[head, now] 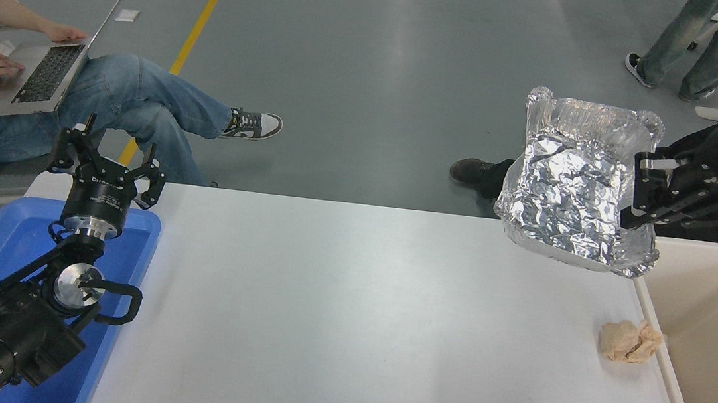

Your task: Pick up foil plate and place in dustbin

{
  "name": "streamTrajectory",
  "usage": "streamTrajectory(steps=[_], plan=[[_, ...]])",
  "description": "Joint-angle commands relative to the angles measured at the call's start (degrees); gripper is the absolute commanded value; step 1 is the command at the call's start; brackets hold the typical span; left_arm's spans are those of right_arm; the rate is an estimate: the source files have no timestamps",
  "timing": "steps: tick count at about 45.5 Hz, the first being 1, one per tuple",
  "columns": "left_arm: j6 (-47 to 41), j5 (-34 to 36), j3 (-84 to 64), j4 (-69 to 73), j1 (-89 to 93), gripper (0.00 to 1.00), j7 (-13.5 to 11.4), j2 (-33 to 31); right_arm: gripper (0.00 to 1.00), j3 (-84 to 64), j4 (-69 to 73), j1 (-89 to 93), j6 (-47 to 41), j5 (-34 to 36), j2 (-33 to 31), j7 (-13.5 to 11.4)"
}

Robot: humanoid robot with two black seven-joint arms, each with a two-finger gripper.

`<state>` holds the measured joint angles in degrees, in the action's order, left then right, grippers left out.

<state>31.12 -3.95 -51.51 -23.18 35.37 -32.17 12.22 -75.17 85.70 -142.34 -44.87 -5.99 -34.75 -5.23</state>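
Note:
The crinkled silver foil plate hangs high above the table's far right corner, tilted with its open side toward the camera. My right gripper is shut on the plate's right rim, its arm coming in from the right edge. The beige dustbin stands just off the table's right side, below and to the right of the plate. My left gripper stays parked, open, over the blue tray at the lower left.
A crumpled tan paper wad lies on the white table beside the dustbin's rim. A blue tray sits under the left arm. A person with a laptop sits far left; another person in black sits far right.

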Motion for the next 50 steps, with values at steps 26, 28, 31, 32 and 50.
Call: streamTrajectory(steps=[26,28,31,32,50], plan=[[0.00,0.00,0.00,0.07,-0.04,0.99,-0.09,0.00,0.00,-2.80,-30.51,34.74,6.17,0.19,-23.16,-0.31],[0.00,-0.09,0.00,-0.02,-0.04,0.99,0.00,0.00,0.00,0.10,-30.50,38.87,11.36,0.19,-24.48,-0.31],[0.00,0.00,0.00,0.07,-0.04,0.99,0.00,0.00,0.00,3.97,-30.50,44.76,19.53,0.19,-26.07,-0.31],[0.00,-0.09,0.00,-0.02,-0.04,0.99,-0.09,0.00,0.00,5.20,-30.50,46.70,22.17,0.19,-26.42,-0.31],[0.00,-0.09,0.00,0.07,-0.04,0.99,-0.09,-0.09,0.00,33.15,-50.00,86.43,42.41,4.76,-16.85,-0.31]])
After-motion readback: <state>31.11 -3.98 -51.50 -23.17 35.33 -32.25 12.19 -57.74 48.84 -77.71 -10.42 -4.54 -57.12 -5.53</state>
